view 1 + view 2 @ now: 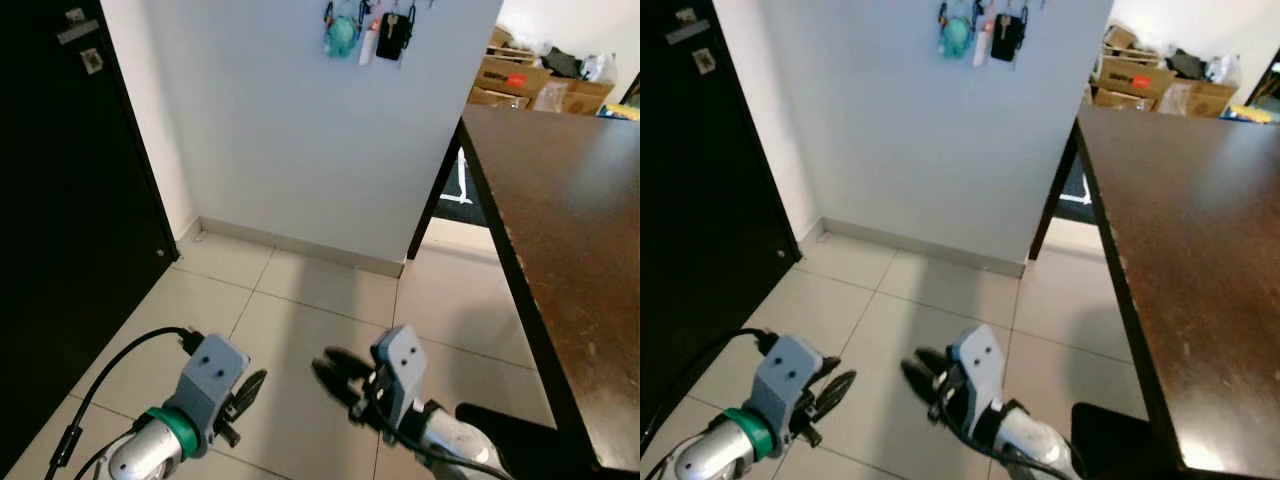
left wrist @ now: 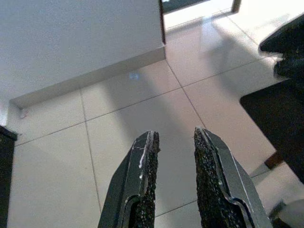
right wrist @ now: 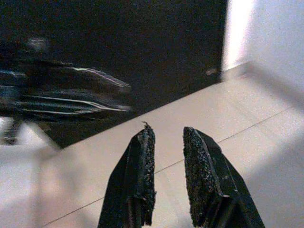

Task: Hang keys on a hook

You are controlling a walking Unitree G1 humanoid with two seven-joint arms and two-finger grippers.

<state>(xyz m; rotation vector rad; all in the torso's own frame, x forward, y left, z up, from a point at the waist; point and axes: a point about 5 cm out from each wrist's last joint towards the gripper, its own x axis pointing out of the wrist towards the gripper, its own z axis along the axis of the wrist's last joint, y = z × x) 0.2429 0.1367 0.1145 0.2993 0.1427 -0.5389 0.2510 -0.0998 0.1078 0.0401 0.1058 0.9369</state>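
Observation:
High on the white wall (image 1: pixel 300 130), several items hang from hooks: a teal keychain (image 1: pixel 341 35), a black key fob (image 1: pixel 394 34) and a pale tag between them. My left gripper (image 1: pixel 250 386) is high over the tiled floor, far below them, open with nothing between its fingers (image 2: pixel 145 161). My right gripper (image 1: pixel 326 364) is beside it, pointing left, also open and holding nothing; its fingers (image 3: pixel 142 156) point toward the dark door. No loose keys are visible in either gripper.
A dark brown table (image 1: pixel 570 200) runs along the right, its edge close to my right arm. A black door (image 1: pixel 60 200) fills the left. Cardboard boxes (image 1: pixel 520 75) are stacked at the back right. Pale floor tiles (image 1: pixel 300 290) stretch to the wall.

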